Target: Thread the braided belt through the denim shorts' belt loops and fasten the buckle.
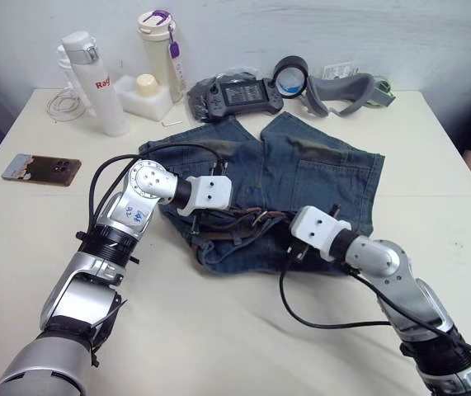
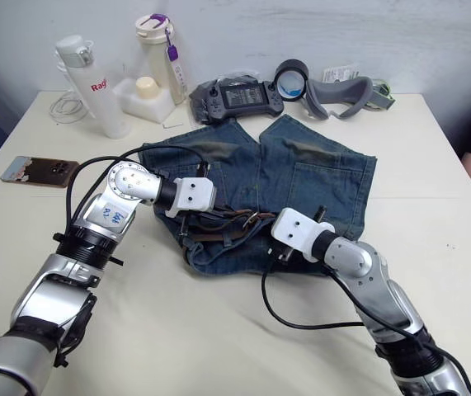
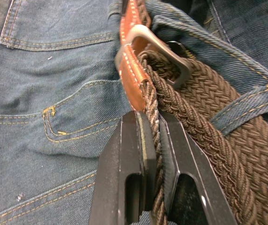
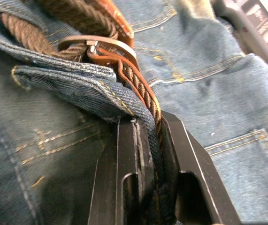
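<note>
Shorts: the denim shorts [image 1: 301, 177] lie flat in the middle of the table [image 1: 219, 330].
Belt: the braided belt [image 3: 209, 103] lies bunched along the waistband.
Buckle: up close, the left wrist view shows the buckle [image 3: 159, 47] around the strap.
Left gripper [image 3: 153, 140]: pinching the belt's edge.
Right gripper [image 4: 149, 140]: squeezing a denim fold and the belt together.

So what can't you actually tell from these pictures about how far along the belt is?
- How many belt loops the braided belt runs through: head views too small, bunched denim shorts and both arms cover it.
- Whether the buckle pin is engaged: belt hides it in the left wrist view.
- The strap's free end: cut off by the wrist views' edges.
</note>
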